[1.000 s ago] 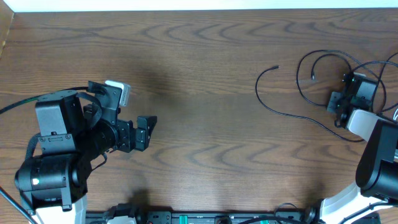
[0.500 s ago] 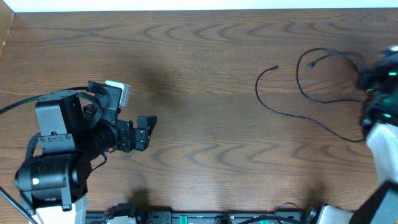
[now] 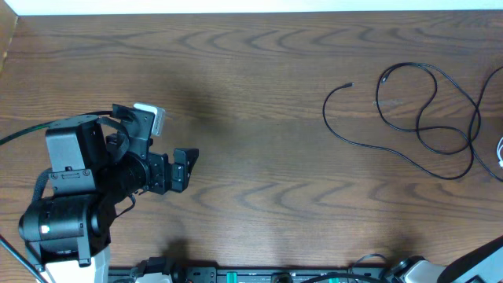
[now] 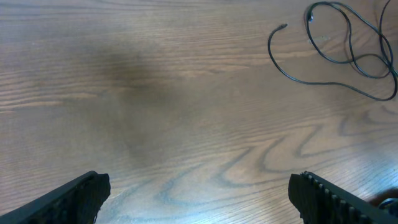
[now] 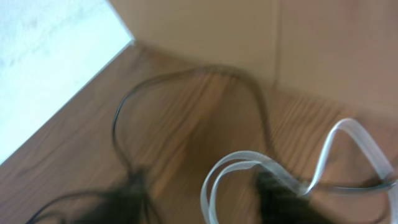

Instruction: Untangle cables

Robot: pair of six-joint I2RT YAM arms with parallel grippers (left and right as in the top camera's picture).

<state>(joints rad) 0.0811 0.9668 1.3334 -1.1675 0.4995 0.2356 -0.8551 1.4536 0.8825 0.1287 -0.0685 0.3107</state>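
The black cord (image 3: 369, 145) lies loose on the wooden table at the right, in wide loops with one plug end (image 3: 350, 85) pointing up and right. It also shows far off in the left wrist view (image 4: 339, 83). A short piece of the white cord (image 3: 500, 151) peeks in at the right edge. In the blurred right wrist view the white cord (image 5: 239, 155) loops between and over the dark fingertips (image 5: 280, 193), with the black cord (image 5: 205, 70) arcing beyond. My right gripper (image 5: 202, 196) has its fingers apart. My left gripper (image 3: 185, 167) (image 4: 199, 205) hangs wide open over bare wood at the left.
A pale upright board (image 5: 249, 31) stands just beyond the cords in the right wrist view. The table's far edge (image 3: 236, 8) runs along the top. The left arm's bulky body (image 3: 71, 196) fills the lower left. A thick black lead (image 3: 23, 134) runs off it leftward.
The right arm has swung out of the overhead view to the right and its jaws have parted. The black cord has dropped into wider loops on the table. The left arm has not moved.
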